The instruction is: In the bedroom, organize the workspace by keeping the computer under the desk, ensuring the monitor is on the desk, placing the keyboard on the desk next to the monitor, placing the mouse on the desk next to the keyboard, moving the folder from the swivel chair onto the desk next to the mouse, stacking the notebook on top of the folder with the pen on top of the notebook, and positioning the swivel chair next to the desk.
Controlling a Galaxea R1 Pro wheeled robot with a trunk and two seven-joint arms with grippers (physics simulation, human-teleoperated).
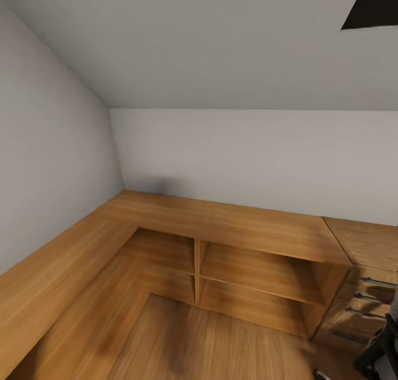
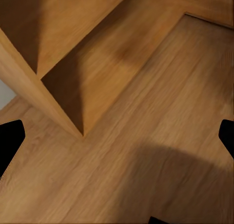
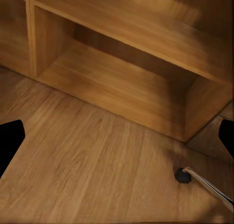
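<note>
Left fingers [image 2: 9,141] spread above floor [image 2: 161,151]

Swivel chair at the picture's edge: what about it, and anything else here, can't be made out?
- Swivel chair: head view's right edge cuts it off; seat and back unseen.
- Chair leg and castor: right wrist view, rest cut off.
- Drawer unit: partly cut off, head view.
- Left pincer: only dark fingertips at the edges.

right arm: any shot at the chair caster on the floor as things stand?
Probably yes. In the right wrist view the caster sits on open wooden floor ahead of the right gripper, whose fingers are spread wide, with nothing between them. The low cabinet stands farther back.
</note>
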